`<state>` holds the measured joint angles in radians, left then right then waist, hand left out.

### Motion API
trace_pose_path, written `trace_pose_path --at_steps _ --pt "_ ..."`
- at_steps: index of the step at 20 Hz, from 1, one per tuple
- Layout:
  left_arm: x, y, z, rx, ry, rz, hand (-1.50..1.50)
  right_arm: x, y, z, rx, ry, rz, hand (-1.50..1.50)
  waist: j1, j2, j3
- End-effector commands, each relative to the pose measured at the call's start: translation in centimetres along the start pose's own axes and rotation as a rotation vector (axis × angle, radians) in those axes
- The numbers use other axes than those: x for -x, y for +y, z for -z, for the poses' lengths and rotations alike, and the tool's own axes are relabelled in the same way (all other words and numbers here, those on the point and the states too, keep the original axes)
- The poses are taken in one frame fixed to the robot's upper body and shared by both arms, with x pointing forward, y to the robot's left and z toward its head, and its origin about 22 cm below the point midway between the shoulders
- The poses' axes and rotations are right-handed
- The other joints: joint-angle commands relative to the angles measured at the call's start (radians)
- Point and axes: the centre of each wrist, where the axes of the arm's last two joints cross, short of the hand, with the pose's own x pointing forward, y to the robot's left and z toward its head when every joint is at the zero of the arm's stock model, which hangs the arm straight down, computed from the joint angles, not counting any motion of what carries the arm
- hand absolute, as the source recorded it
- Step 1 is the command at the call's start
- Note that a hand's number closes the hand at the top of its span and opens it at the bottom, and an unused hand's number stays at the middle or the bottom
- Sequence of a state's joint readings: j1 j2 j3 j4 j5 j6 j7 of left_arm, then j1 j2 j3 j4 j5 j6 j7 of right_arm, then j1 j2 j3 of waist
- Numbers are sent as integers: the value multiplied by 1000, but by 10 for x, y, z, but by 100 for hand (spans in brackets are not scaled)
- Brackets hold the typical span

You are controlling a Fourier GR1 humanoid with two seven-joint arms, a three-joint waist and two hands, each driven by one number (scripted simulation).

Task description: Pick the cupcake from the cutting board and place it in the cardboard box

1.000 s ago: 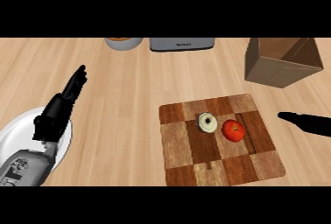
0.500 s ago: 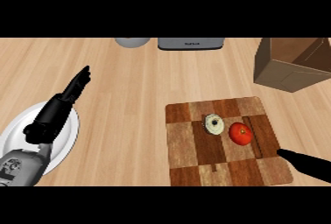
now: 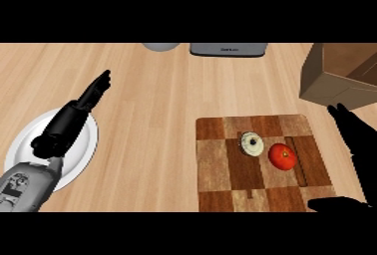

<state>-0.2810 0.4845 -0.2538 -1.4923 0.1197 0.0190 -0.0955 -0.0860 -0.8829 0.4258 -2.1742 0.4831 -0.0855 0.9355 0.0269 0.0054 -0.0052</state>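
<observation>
Landmark = the checkered brown wooden cutting board.

Small round cupcake w/ white frosting and dark centre is sitting on the board, upper-middle, lying apart from any hand. Round red tomato is sitting just beside it, to its right – almost touching. Open brown cardboard box is standing off the board's upper right corner, well apart from the cupcake.

Right hand is hanging over the board's right edge, black fingers stretched straight toward the box, thumb spread wide near the board's lower right corner; holding nothing. Left hand is resting w/ straight fingers, nothing in it, well left of the board, over the round white plate.

Risks, as judged:
- Tomato is lying between right hand and cupcake – approach from the right is likely nudging or grabbing the tomato instead. A descent from above, w/ fingers either side of the cupcake, is looking safer.
- Cupcake is small vs. the hand, so the closing fingers could be tipping or rolling it off the board.
- Box opening seems tilted, partly cut off by the view edge; a low carry could be clipping the box wall.
</observation>
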Motion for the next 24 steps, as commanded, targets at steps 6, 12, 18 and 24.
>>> trace_pose_path --at_steps 6,12,18,24 --pt "-1 -2 12 17 10 -8 0 -69 11 11 -172 124 -215 -150 13 -1 0" --pt "12 6 -4 6 8 7 0 -103 35 35 -248 198 -198 -150 11 -4 0" --pt "16 9 -6 2 2 3 0 -130 73 45 -320 235 -191 -150 -6 -4 2" --pt "5 5 -1 -19 14 -6 0 -133 83 72 -259 279 -272 -150 -13 -7 4"
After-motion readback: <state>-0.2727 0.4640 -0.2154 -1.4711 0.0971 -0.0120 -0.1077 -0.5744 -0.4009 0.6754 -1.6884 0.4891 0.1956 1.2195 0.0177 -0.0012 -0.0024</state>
